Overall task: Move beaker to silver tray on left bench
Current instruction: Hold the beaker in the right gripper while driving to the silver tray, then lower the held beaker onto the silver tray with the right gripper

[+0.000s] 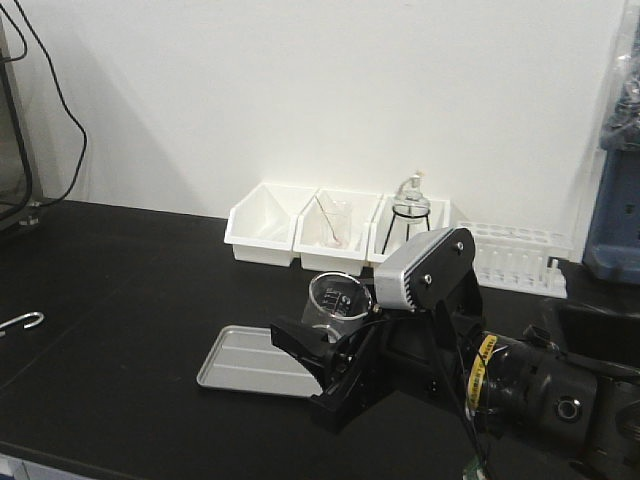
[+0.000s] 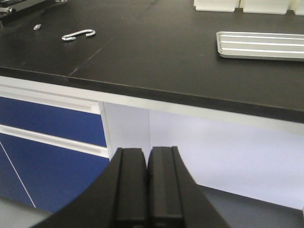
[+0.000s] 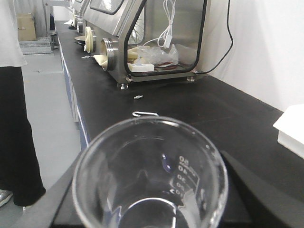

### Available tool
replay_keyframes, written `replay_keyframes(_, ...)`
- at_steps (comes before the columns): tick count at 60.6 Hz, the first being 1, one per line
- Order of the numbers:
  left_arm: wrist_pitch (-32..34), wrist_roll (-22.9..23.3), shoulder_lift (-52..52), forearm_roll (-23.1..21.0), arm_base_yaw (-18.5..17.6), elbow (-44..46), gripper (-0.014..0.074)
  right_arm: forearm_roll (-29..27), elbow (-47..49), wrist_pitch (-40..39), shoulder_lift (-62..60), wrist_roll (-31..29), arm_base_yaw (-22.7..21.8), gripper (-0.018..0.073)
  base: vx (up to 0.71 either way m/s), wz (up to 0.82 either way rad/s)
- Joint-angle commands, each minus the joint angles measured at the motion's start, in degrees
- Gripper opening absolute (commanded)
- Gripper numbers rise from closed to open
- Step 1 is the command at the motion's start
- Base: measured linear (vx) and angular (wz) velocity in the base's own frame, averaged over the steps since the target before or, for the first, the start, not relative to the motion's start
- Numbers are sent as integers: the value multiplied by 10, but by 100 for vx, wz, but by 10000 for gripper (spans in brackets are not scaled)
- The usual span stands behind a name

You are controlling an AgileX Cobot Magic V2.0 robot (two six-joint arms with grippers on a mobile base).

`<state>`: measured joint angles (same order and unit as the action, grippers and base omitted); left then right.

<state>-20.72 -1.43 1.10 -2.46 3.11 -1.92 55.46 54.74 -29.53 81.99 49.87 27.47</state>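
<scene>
I hold the clear beaker [image 1: 338, 298] upright (faint white markings) near the silver tray [image 1: 245, 368], flat on the black bench [image 1: 120, 300].

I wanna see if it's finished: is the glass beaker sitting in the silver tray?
No, the right claw holds the beaker, and the silver tray beside it lies bare.

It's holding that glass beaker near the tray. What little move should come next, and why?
Probably ease the right gripper a little left, then down. It grips the beaker upright near the far right corner of the silver tray, not over its middle, so it likely needs centring before it is set down.
</scene>
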Motion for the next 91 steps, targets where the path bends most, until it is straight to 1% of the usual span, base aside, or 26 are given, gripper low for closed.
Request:
replay_keyframes(1,45,0,5,-4,0,-11,1,-17,20,-27,-21,1,-2,44,25,10)
replay_keyframes(48,45,0,5,-4,0,-11,1,-17,20,-27,-21,1,-2,44,23,-2)
replay_keyframes(91,45,0,5,-4,0,-11,1,-17,20,-27,-21,1,-2,44,5,-9)
